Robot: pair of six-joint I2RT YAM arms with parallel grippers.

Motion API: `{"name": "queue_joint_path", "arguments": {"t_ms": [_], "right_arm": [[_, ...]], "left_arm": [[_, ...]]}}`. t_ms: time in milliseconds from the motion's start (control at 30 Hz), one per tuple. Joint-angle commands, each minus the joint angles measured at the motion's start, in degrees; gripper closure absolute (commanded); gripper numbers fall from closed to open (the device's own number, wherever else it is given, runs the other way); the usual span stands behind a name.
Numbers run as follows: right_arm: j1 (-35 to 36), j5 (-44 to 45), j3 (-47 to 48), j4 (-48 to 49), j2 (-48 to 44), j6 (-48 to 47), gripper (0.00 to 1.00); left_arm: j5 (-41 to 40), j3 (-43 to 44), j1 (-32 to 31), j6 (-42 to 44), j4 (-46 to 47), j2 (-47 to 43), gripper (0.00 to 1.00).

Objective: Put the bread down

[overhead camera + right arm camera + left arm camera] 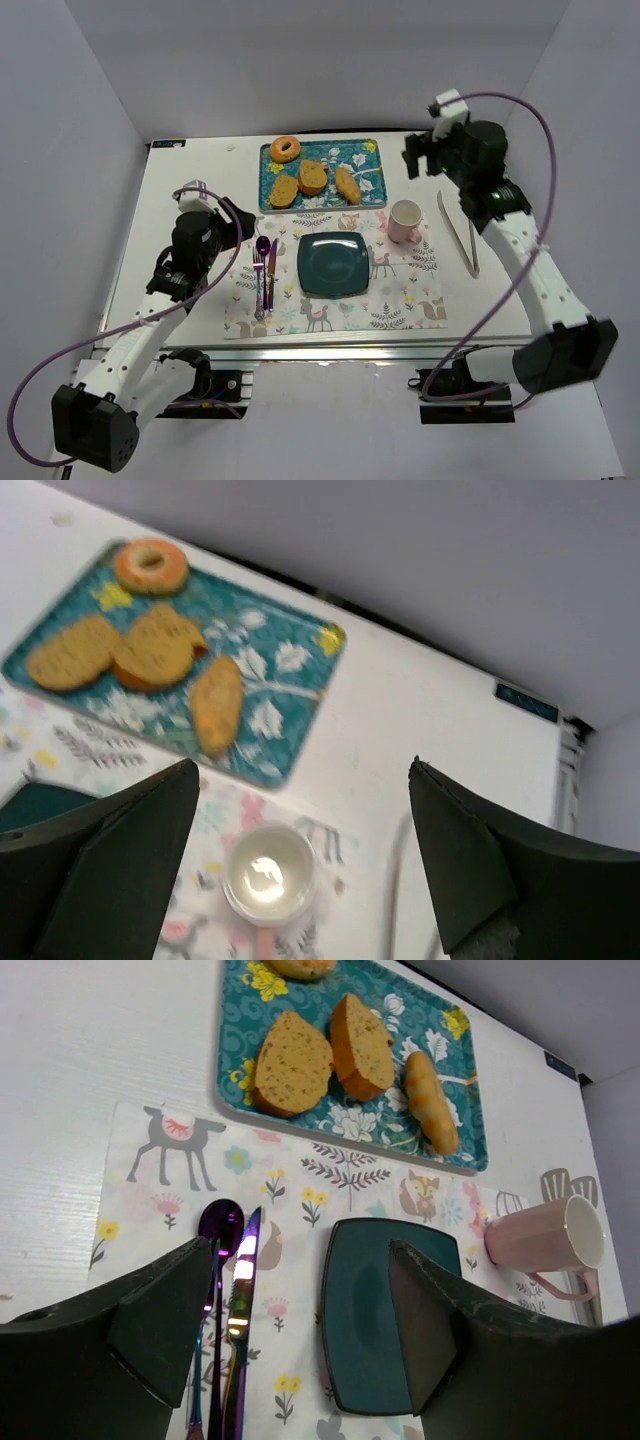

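Two toasted bread slices [284, 190] [313, 177] lie on the teal floral tray [365, 152] at the back, between a donut [285, 149] and a narrow roll [348, 184]. They also show in the left wrist view [291, 1064] [362, 1046] and the right wrist view [72, 652] [157, 647]. The dark teal square plate [333, 263] sits bare on the placemat. My left gripper [243, 222] is open and empty, left of the plate above the cutlery. My right gripper [412, 157] is open and empty, raised right of the tray.
A pink mug [405, 221] stands right of the plate on the patterned placemat [400, 300]. A purple spoon and knife [265, 270] lie left of the plate. Metal tongs [462, 235] lie at the right of the table. White walls enclose three sides.
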Motion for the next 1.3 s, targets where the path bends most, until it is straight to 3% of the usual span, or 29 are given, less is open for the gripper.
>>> {"name": "queue_joint_path", "arguments": {"t_ms": [0, 67, 100, 133, 167, 200, 233, 267, 300, 333, 367, 400, 467, 500, 567, 700, 767, 933, 1267], "right_arm": [[-7.0, -3.4, -10.5, -6.8, -7.6, -3.6, 0.11], [-10.8, -14.0, -14.6, -11.3, -10.4, -11.9, 0.14], [-14.2, -16.0, -16.2, -12.2, -12.3, -14.0, 0.16], [-16.1, -18.2, -17.6, -13.3, -12.7, -14.4, 0.32], [-18.2, -22.6, -18.2, -14.4, -12.9, -14.2, 0.43], [-23.2, -25.1, -18.6, -14.9, -13.1, -13.7, 0.55], [-25.6, -27.6, -19.2, -15.8, -13.2, -13.0, 0.75], [-29.2, -33.3, -19.4, -17.8, -11.9, -13.6, 0.86], [-30.4, -33.4, -19.4, -19.4, -11.9, -13.7, 0.86], [-31.9, -37.1, -18.8, -21.1, -11.0, -15.7, 0.8], [-34.7, -40.0, -18.5, -23.1, -8.9, -17.2, 0.67], [-35.6, -42.3, -18.1, -25.0, -7.5, -18.5, 0.3], [-36.4, -42.5, -15.6, -31.0, -3.0, -21.4, 0.11], [-36.4, -41.3, -15.5, -31.9, -1.8, -22.1, 0.11], [-36.3, -26.4, -20.6, -22.2, 1.0, -18.5, 0.11], [-35.4, -21.2, -25.6, -15.3, 0.9, -17.2, 0.12], [-33.2, -13.9, -27.3, -8.8, 2.1, -13.7, 0.13], [-29.4, -2.0, -26.4, -4.7, 10.0, -9.4, 0.18], [-28.5, -0.5, -21.6, -0.8, 21.0, -7.1, 0.22]], "left_arm": [[3.4, -0.1, 0.0, 0.7, 5.5, 0.0, 0.2], [4.2, -0.6, 0.0, 0.6, 6.6, 0.4, 0.23], [5.8, -0.9, 0.0, 0.7, 7.1, 0.8, 0.3], [6.6, -1.2, 0.0, 0.7, 7.6, 1.2, 0.65], [7.1, -1.1, 0.0, 0.8, 7.6, 1.5, 0.87], [7.7, -1.0, 0.0, 0.8, 7.4, 2.4, 1.0], [7.8, -0.9, 0.0, 0.8, 7.1, 2.8, 1.0], [10.4, -1.0, 0.0, 1.3, 7.6, 3.0, 1.0], [10.8, -1.0, 0.0, 1.3, 7.6, 3.0, 1.0], [11.0, -1.2, 0.0, 1.4, 7.4, 3.0, 0.9], [11.1, -1.2, 0.0, 1.6, 7.0, 2.9, 0.74], [10.3, -1.2, 0.0, 1.7, 6.7, 2.3, 0.57], [9.7, -1.7, 0.0, 2.1, 6.3, 1.5, 0.3], [9.3, -2.1, 0.0, 2.3, 6.3, 0.9, 0.26], [8.7, -4.7, 0.0, 2.3, 6.5, -1.0, 0.2], [8.7, -4.9, 0.0, 2.6, 6.1, -0.2, 0.19], [8.6, -4.8, 0.0, 2.7, 6.0, 0.7, 0.19], [8.6, -4.2, 0.0, 3.2, 6.7, 2.6, 0.19], [6.8, -0.2, 0.0, 4.9, 5.5, 7.2, 0.19]]}}
